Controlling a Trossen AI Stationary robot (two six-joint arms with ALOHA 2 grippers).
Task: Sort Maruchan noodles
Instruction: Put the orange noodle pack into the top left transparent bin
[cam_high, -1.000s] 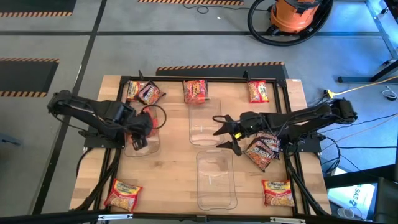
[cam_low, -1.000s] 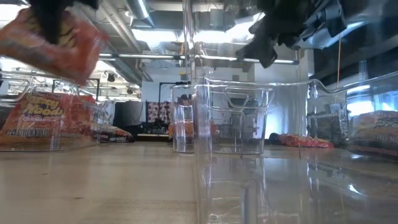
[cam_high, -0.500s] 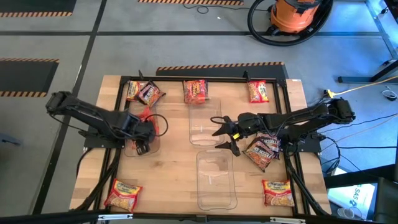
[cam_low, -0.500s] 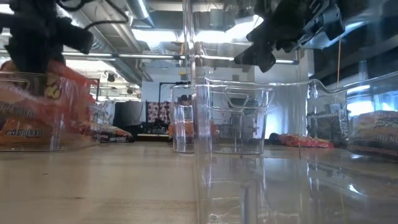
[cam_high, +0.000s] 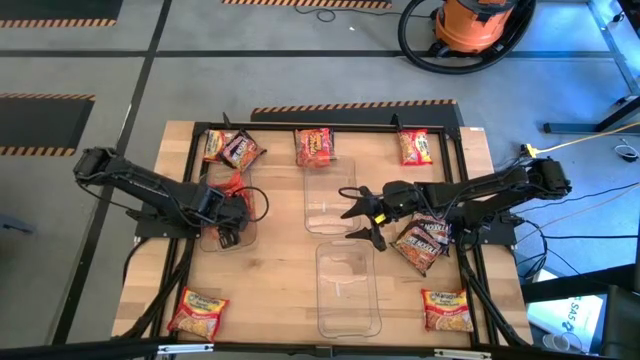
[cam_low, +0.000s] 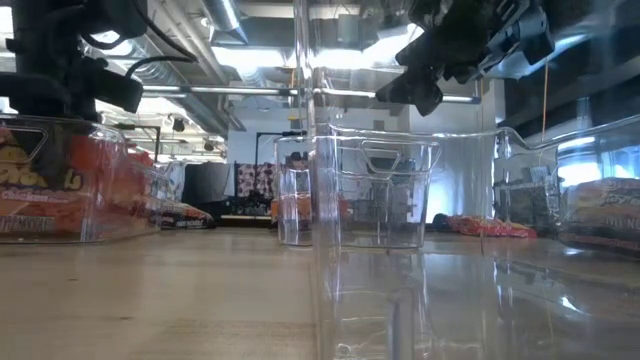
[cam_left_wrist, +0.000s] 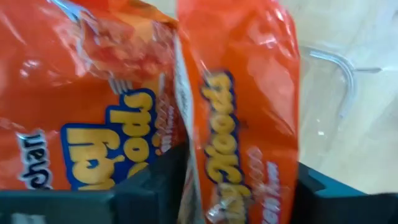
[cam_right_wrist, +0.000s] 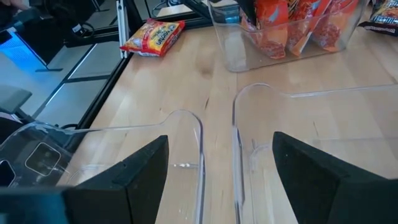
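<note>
We have the left gripper (cam_high: 228, 226) lowered into the clear bin (cam_high: 243, 232) on the left side of the table, its fingers (cam_left_wrist: 158, 180) opening to let go of an orange noodle packet (cam_left_wrist: 242, 124), with a second orange packet (cam_left_wrist: 93, 118) standing just beside it in the same bin. The right gripper (cam_high: 365, 213) hangs spread wide and empty, between the far middle bin (cam_right_wrist: 298, 37) and the near middle bin (cam_high: 348, 290).

The other noodles lie scattered: two overlapping packets (cam_high: 228, 148) at the far left, a red one (cam_high: 314, 145) at far centre, another (cam_high: 415, 148) at far right, two overlapping dark brown packets (cam_high: 420, 245) under the right arm, and yellow-and-red packets at the near left (cam_high: 198, 311) and near right (cam_high: 447, 309).

We judge these packets light, with a stiff, brittle block inside slick, crinkly film. A hard squeeze across the middle could crack the noodles, so we would take hold at a sealed end or pinch across the short edge. The bins are smooth, hard, round-cornered plastic, and the table (cam_high: 280, 290) is pale wood.
</note>
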